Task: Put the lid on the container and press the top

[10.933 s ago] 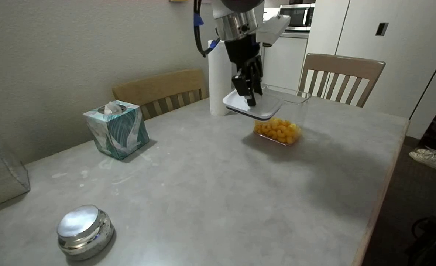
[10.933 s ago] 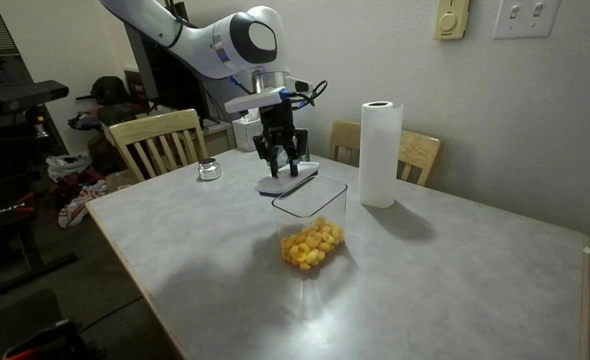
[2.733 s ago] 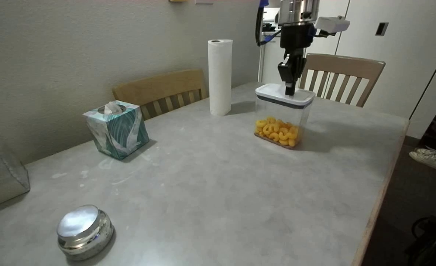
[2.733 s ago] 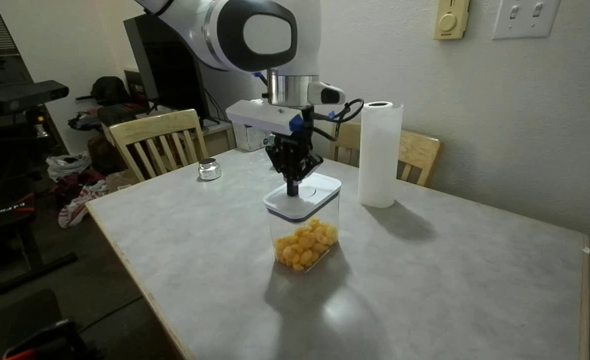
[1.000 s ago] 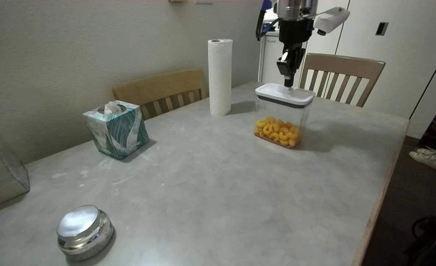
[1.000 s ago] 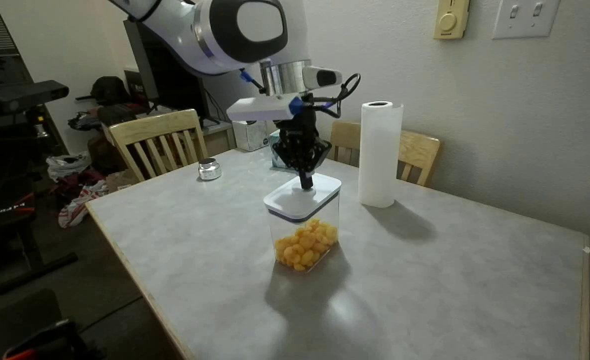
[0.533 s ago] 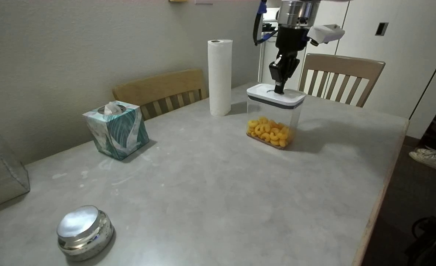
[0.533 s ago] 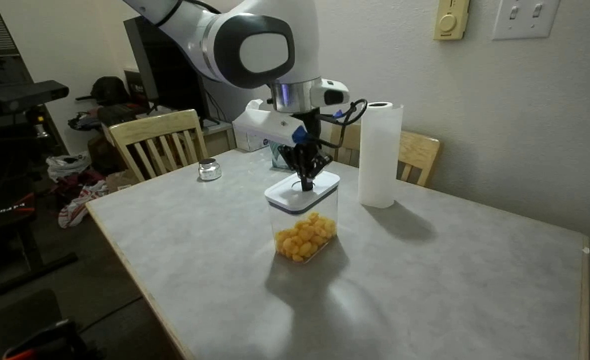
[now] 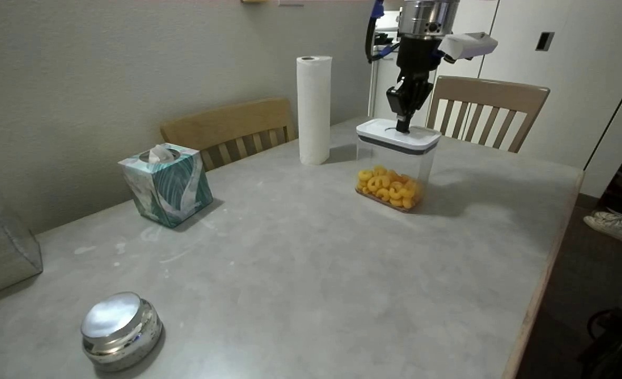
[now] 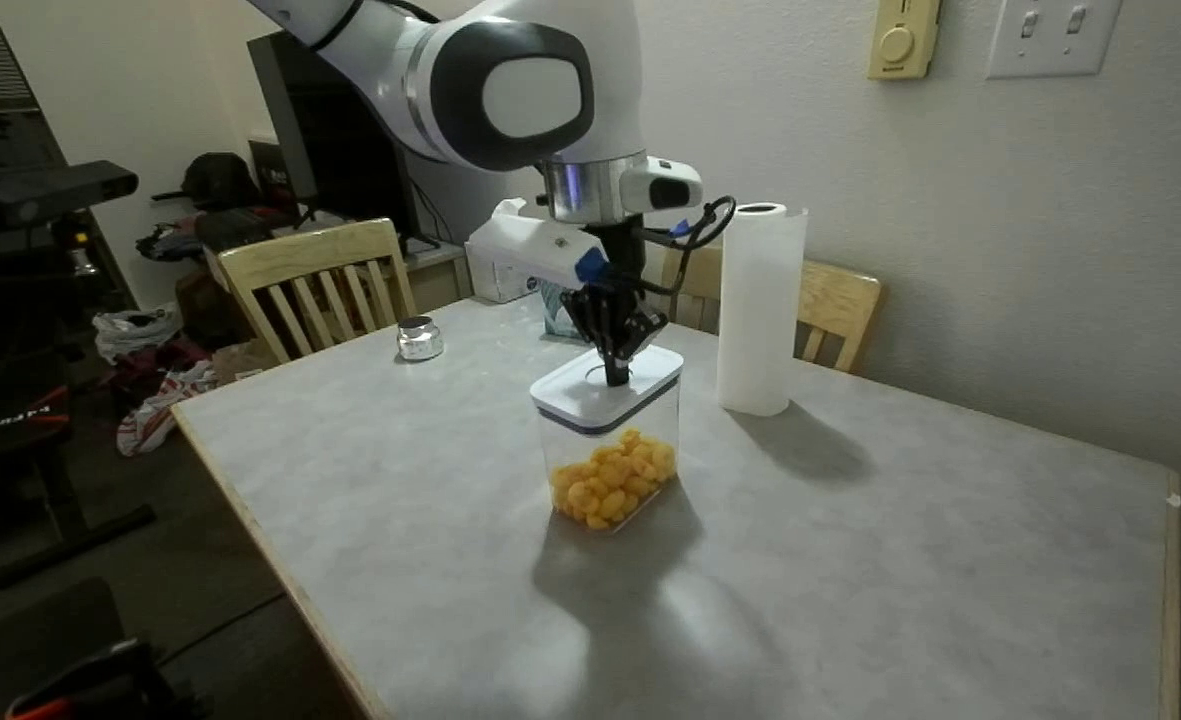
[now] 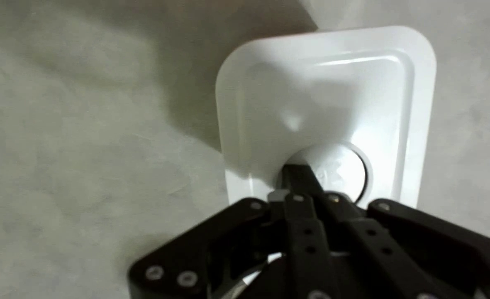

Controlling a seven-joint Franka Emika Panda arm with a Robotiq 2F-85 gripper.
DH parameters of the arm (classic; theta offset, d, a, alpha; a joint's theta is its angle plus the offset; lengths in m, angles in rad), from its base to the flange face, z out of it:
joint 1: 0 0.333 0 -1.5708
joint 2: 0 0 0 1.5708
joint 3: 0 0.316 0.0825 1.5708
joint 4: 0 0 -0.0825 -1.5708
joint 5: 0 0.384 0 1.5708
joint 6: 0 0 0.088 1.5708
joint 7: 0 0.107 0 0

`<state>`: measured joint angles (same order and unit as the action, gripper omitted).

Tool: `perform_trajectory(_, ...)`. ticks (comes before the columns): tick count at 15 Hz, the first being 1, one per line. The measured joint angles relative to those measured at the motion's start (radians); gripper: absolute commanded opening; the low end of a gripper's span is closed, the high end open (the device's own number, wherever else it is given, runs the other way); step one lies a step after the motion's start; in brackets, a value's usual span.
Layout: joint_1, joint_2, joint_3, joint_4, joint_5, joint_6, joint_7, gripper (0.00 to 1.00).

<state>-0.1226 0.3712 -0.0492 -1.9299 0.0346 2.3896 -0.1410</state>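
On top of the clear plastic snack container [image 9: 392, 159] sits the white lid [image 10: 582, 398], where my clenched gripper [image 9: 403, 128] touches the round button [image 11: 346, 174], while a paper towel roll [image 9: 314, 113] stands near the container.

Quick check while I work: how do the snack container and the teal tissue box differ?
The container is clear, showing yellow snacks; the tissue box is patterned and opaque. A white lid covers the container; a tissue pokes from the tissue box's top. Both stand on the table.
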Motion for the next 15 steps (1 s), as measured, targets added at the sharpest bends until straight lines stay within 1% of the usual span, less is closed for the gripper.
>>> perform_trajectory(3,0.039,0.000,-0.034,0.022,-0.143,-0.069,0.090,0.00)
perform_trajectory(5,0.056,0.000,-0.042,0.044,-0.204,-0.120,0.113,0.00)
perform_trajectory(8,0.068,0.003,-0.043,0.075,-0.251,-0.170,0.116,0.00)
perform_trajectory(11,0.075,0.004,-0.043,0.100,-0.275,-0.202,0.116,0.00)
perform_trajectory(12,0.078,0.004,-0.043,0.106,-0.279,-0.211,0.116,0.12)
perform_trajectory(13,0.080,0.005,-0.043,0.112,-0.281,-0.220,0.115,0.27)
perform_trajectory(14,0.082,0.005,-0.042,0.118,-0.281,-0.233,0.114,0.31)
perform_trajectory(15,0.083,0.006,-0.041,0.123,-0.281,-0.245,0.112,0.39)
